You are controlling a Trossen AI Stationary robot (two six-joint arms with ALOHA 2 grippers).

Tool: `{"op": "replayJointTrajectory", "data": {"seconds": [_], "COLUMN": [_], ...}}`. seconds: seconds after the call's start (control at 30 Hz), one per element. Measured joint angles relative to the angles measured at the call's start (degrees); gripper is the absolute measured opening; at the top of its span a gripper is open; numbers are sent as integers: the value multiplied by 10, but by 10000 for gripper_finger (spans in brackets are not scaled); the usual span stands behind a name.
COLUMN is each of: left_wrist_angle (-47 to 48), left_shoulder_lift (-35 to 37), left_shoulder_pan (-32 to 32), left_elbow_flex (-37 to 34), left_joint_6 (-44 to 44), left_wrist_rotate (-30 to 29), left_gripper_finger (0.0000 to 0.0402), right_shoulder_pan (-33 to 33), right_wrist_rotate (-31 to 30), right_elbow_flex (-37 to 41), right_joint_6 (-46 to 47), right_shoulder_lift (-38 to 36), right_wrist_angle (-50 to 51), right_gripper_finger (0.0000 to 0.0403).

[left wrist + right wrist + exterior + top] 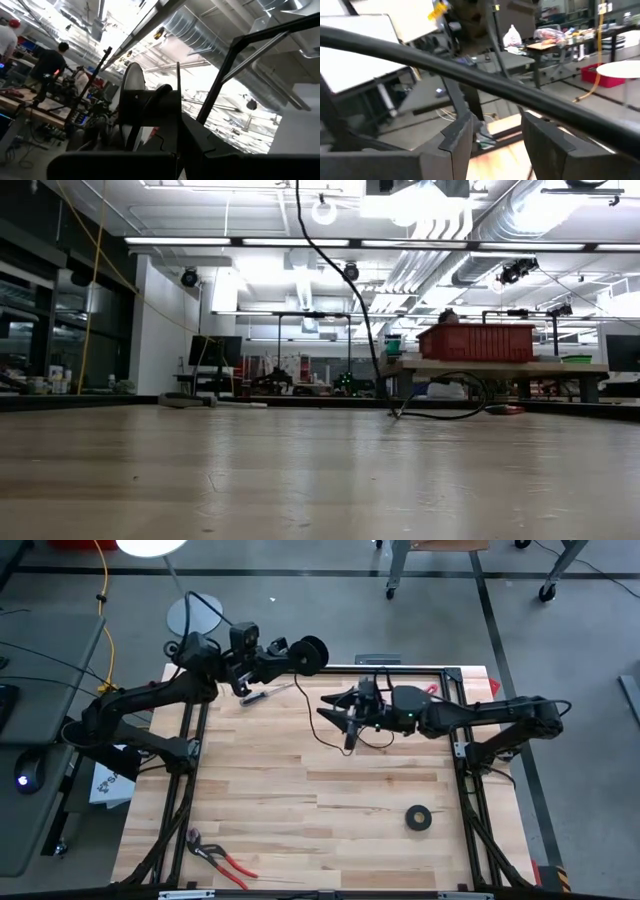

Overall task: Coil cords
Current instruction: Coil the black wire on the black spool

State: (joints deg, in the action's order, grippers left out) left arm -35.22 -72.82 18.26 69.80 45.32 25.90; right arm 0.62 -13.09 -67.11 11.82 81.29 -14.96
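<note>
Cords [312, 715] are seen as one thin black cable running from the left gripper [312, 653], raised at the table's [300, 830] far edge with jaws pressed together on it, down to the boards beside the right gripper [347, 725], whose fingers [457, 137] are spread and empty. A snag or tangle is judged likely if slack is pulled unguided. A tape roll [419, 818] and pliers [220, 856] lie well apart from the cable.

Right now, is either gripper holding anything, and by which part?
The left gripper is shut on a black spool at the table's far edge, gripped by its thin rim on one side. The right gripper has open fingers over the cord, holding nothing.
</note>
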Motion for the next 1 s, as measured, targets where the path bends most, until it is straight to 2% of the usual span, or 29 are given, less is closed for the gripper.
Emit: {"op": "replayJointTrajectory", "data": {"seconds": [0.3, 0.43, 0.73, 1.0], "left_wrist_angle": [-1, -1, 0, 0], "left_shoulder_lift": [0, 0, 0, 0], "left_shoulder_pan": [-24, -34, -37, -37], "left_elbow_flex": [0, 0, 0, 0], "left_joint_6": [-12, -29, -40, -40], "left_wrist_rotate": [-22, -45, -55, -57], "left_gripper_finger": [0, 0, 0, 0], "right_shoulder_pan": [0, -7, -7, -10], "right_wrist_rotate": [-69, -62, -57, -60], "right_elbow_flex": [0, 0, 0, 0], "right_joint_6": [-79, -77, -73, -72], "right_shoulder_lift": [43, 62, 73, 73], "right_wrist_angle": [-45, -71, -84, -84], "right_gripper_finger": [161, 161, 160, 129]}}
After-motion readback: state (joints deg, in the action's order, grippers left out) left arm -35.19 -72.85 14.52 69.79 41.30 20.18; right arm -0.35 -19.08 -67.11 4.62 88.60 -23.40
